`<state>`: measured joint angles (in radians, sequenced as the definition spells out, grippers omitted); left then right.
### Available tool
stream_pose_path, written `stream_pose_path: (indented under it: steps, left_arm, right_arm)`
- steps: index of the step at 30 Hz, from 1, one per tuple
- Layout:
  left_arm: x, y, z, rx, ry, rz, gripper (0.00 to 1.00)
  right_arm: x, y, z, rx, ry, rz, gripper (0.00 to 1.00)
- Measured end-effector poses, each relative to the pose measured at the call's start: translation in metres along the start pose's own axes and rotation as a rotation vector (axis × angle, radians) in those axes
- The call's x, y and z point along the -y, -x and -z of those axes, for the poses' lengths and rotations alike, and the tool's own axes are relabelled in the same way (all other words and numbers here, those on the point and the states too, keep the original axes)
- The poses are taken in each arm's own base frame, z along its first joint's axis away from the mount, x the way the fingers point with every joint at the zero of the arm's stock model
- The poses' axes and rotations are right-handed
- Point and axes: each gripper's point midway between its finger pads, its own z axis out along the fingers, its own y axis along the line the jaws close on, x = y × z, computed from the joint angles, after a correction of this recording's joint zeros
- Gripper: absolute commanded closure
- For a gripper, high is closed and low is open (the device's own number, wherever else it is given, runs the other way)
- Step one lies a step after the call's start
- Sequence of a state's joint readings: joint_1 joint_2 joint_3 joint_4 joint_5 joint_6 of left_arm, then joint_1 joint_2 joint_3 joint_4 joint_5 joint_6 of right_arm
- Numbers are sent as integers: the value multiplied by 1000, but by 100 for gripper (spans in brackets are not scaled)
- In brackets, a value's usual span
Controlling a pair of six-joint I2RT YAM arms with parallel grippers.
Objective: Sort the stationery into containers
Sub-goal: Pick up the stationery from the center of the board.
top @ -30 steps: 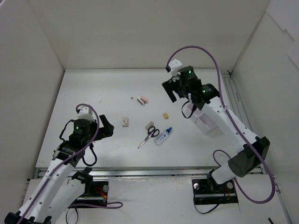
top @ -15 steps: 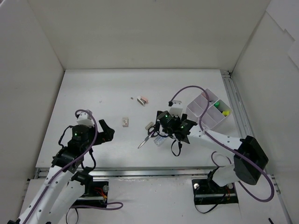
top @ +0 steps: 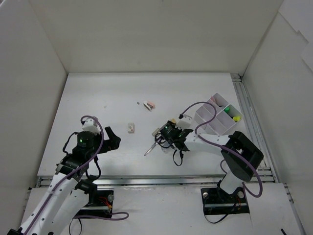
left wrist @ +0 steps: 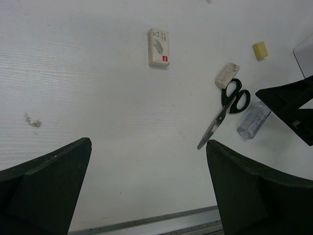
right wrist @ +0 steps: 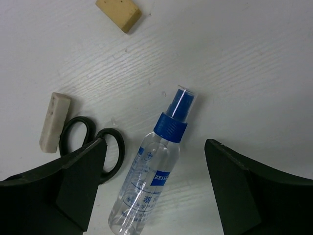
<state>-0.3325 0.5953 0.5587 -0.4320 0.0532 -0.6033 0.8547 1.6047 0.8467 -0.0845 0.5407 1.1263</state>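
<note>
Overhead, the right gripper [top: 172, 137] hangs low just right of the scissors [top: 154, 143], with the white organizer tray [top: 205, 115] farther right and the left gripper [top: 110, 138] well left of them. From the left wrist, that gripper's fingers stand spread wide, holding nothing. From the right wrist, spread fingers flank the spray bottle [right wrist: 149, 176] without touching it; it lies just right of the scissors' handles.
</note>
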Motion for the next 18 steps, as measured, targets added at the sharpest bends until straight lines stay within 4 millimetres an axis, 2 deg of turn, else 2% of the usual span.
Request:
stream_pose_path:
  steps: [4, 5, 7, 8, 12, 13, 15, 18]
  left_arm:
    - [0, 0, 0, 1, -2, 0, 1]
    - [0, 1, 1, 3, -3, 0, 1]
    - [1, 2, 2, 10, -5, 0, 1]
    - [1, 2, 2, 13, -7, 0, 0]
    - [1, 2, 2, 14, -7, 0, 1]
    - [1, 2, 2, 13, -6, 0, 1]
    - [1, 2, 1, 10, -4, 0, 0]
    - [-1, 1, 0, 6, 7, -4, 1]
  right_arm:
    - [5, -13, -13, -19, -39, 11, 39]
    - [6, -13, -15, -14, -47, 13, 51]
    - [4, -14, -15, -16, -41, 3, 64]
    - [4, -15, -16, -18, -41, -1, 75]
    - [4, -13, -16, -9, -43, 6, 92]
    - [4, -12, -15, -2, -41, 19, 100]
    - [5, -4, -11, 23, -36, 51, 100]
    - [-2, 25, 5, 104, 11, 87, 100]
